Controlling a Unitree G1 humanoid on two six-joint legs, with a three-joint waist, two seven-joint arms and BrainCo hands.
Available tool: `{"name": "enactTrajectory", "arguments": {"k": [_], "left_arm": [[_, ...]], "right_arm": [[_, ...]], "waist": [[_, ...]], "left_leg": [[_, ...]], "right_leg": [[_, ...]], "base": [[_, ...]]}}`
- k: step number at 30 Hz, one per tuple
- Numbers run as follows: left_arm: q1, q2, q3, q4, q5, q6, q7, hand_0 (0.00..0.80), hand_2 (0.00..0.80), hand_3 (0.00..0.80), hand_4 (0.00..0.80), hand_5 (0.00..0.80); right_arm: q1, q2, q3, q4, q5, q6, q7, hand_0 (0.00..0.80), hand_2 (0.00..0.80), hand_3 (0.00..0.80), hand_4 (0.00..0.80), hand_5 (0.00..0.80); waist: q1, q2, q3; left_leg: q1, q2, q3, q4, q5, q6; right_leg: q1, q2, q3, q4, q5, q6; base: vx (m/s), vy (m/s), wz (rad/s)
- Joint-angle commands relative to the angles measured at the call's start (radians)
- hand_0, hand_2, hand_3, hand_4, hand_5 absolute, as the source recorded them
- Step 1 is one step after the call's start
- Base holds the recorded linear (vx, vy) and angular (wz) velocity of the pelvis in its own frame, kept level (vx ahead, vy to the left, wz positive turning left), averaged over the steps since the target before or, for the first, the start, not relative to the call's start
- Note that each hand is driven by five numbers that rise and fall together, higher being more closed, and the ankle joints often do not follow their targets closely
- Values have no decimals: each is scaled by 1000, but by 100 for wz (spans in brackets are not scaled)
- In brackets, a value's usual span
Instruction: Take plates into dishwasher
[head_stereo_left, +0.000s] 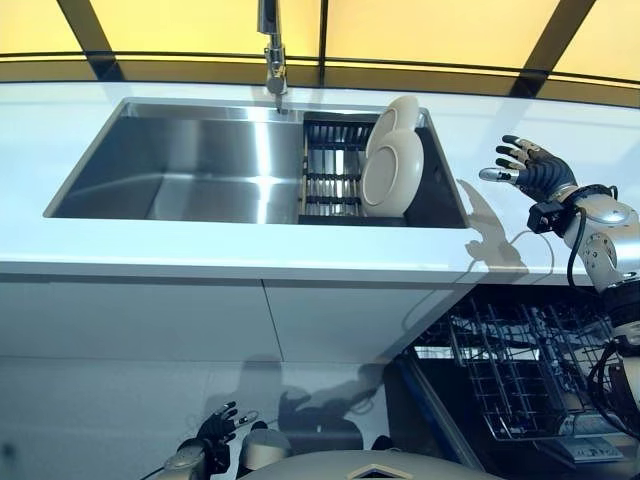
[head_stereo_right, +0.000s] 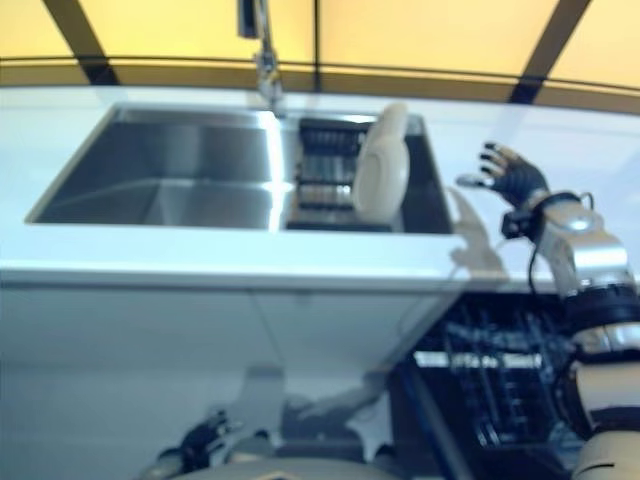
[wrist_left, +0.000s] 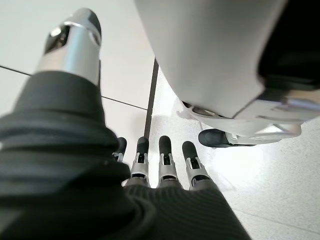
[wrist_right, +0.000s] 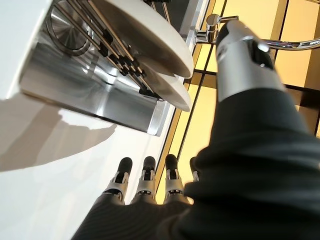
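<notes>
Two cream plates (head_stereo_left: 392, 160) stand on edge in a dark drying rack (head_stereo_left: 332, 170) at the right end of the steel sink (head_stereo_left: 190, 170); they also show in the right wrist view (wrist_right: 155, 40). My right hand (head_stereo_left: 530, 168) is open and empty, raised over the white counter to the right of the sink, apart from the plates. The dishwasher's wire rack (head_stereo_left: 520, 370) is pulled out below the counter at the lower right. My left hand (head_stereo_left: 212, 432) hangs low near the floor, fingers straight, holding nothing.
A tap (head_stereo_left: 272, 50) stands behind the sink's middle. The white counter (head_stereo_left: 150, 250) runs along the front with white cabinet doors (head_stereo_left: 130, 320) below. The open dishwasher door (head_stereo_left: 440, 420) juts out at the lower right.
</notes>
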Motion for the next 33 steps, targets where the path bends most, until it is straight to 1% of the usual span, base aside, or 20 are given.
{"name": "enactTrajectory", "arguments": {"k": [1, 8, 15, 22, 28, 33], "left_arm": [[-31, 31, -84, -5, 1, -34, -13, 0, 0, 0, 0, 0], [-21, 26, -96, -7, -1, -37, -11, 0, 0, 0, 0, 0], [-6, 24, -108, -12, 2, -40, -9, 0, 0, 0, 0, 0], [-3, 24, -108, -14, 3, -46, -12, 0, 0, 0, 0, 0], [1, 18, -114, -12, 4, -46, -6, 0, 0, 0, 0, 0], [1, 19, -117, -12, 3, -48, -10, 0, 0, 0, 0, 0]], "right_arm": [[-175, -24, 60, 43, 17, -23, -23, 0, 0, 0, 0, 0], [-209, -4, 90, 66, 4, 10, -25, 0, 0, 0, 0, 0], [-216, 18, 101, 83, 25, 18, -37, 0, 0, 0, 0, 0], [-220, 36, 106, 97, 30, 38, -16, 0, 0, 0, 0, 0], [-220, 68, 116, 119, 31, 75, -4, 0, 0, 0, 0, 0], [-213, 91, 118, 132, 49, 88, 16, 0, 0, 0, 0, 0]], "waist": [[37, -48, -16], [50, -49, -18], [60, -47, -14], [64, -47, -15], [71, -44, -17], [75, -42, -16]], "left_leg": [[-47, -27, -51, -30, 47, 27], [-45, -39, -66, -30, 38, 34], [-44, -45, -81, -30, 33, 38], [-44, -51, -88, -30, 30, 40], [-41, -57, -98, -30, 29, 42], [-43, -61, -106, -30, 29, 44]], "right_leg": [[84, -60, -41, 20, -43, 24], [87, -62, -48, 21, -42, 26], [87, -64, -55, 21, -38, 29], [90, -63, -64, 22, -37, 29], [94, -63, -72, 24, -37, 28], [94, -62, -78, 24, -36, 28]], "base": [[42, 33, 14], [42, 26, 6], [17, 10, 1], [6, 9, 3], [0, 0, 0], [0, 3, 1]]}}
